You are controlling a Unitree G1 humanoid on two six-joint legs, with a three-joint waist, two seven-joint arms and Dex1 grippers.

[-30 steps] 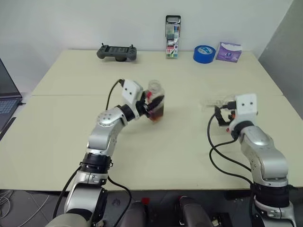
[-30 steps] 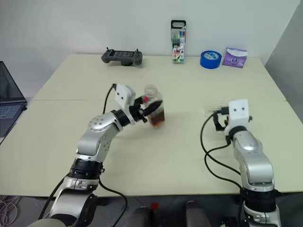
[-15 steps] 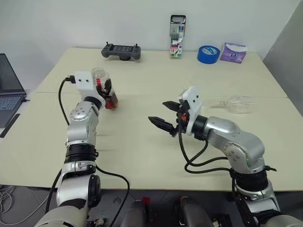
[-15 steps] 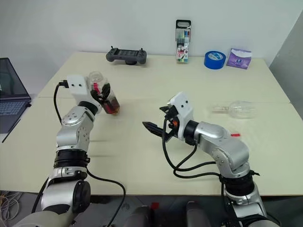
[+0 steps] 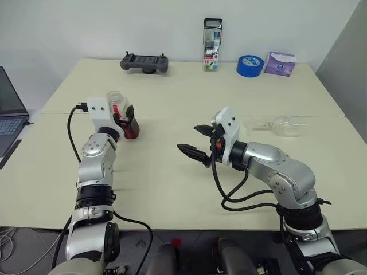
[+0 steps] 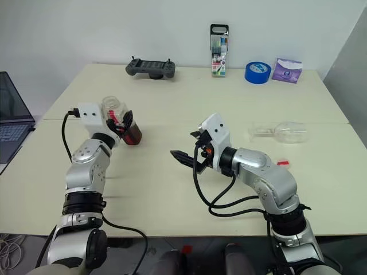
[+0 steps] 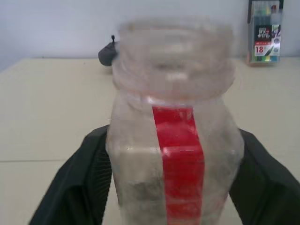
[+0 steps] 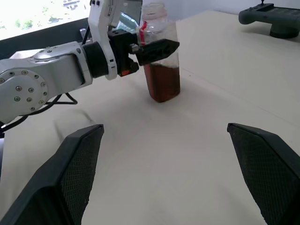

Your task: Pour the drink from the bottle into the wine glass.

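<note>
i take the bottle [image 5: 121,116] as my landmark. it stands upright on the table [image 5: 172,189], uncapped, with the drink [image 8: 162,82] filling only its lower part, which my right wrist view shows plainly through the clear wall. the left gripper [image 5: 125,116] has a black finger on either side of the bottle; from the left wrist view i see the two fingers [image 7: 75,187] flanking the body with the red label strip facing the camera, but i cannot tell whether they press it or stand just off it. that same view looks past the bottle to the marker pack [image 7: 264,32] at the far edge and a bit of the game controller [image 7: 108,54] behind the bottle's shoulder.

to the right of the bottle, well apart, my right gripper [image 5: 198,143] hangs above the table with its jaws spread wide and nothing between them, aimed back toward the bottle.

farther right again, beyond that arm, the wine glass [image 5: 282,125] lies on its side on the table, looking empty. a small red thing [image 6: 281,164] lies just near it in the right eye view. behind the bottle along the far edge i see the blue tape roll [image 5: 248,65] and a purple packet [image 5: 278,62], and a laptop [image 5: 8,112] sits off to the bottle's left.
</note>
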